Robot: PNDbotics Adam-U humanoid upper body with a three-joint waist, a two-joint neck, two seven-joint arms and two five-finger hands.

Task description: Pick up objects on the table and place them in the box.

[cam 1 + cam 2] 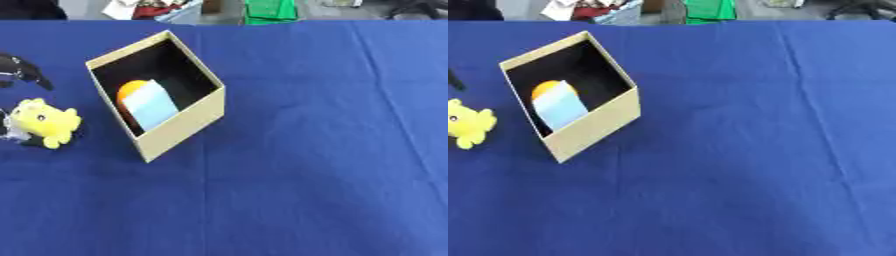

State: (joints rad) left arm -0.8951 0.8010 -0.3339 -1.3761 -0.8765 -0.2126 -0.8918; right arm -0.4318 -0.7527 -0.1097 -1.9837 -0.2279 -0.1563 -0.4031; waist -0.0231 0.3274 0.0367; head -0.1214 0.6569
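A fluffy yellow plush toy (45, 122) sits at the table's (332, 150) left edge, with the left hand's (22, 70) black fingers just behind it, grip unclear.

This looks like a robot-testing lab or demonstration room rather than a home. A table draped in plain blue cloth (332, 150) fills nearly the whole view, laid out as a staged work surface. The robot's left hand (22, 70), black, enters at the left edge; just right of it stands an open tan cardboard box (179, 131), and just below it lies a yellow plush toy (45, 122). Far beyond the hand, past the table's edge, sit cluttered items, including something bright green (269, 11).
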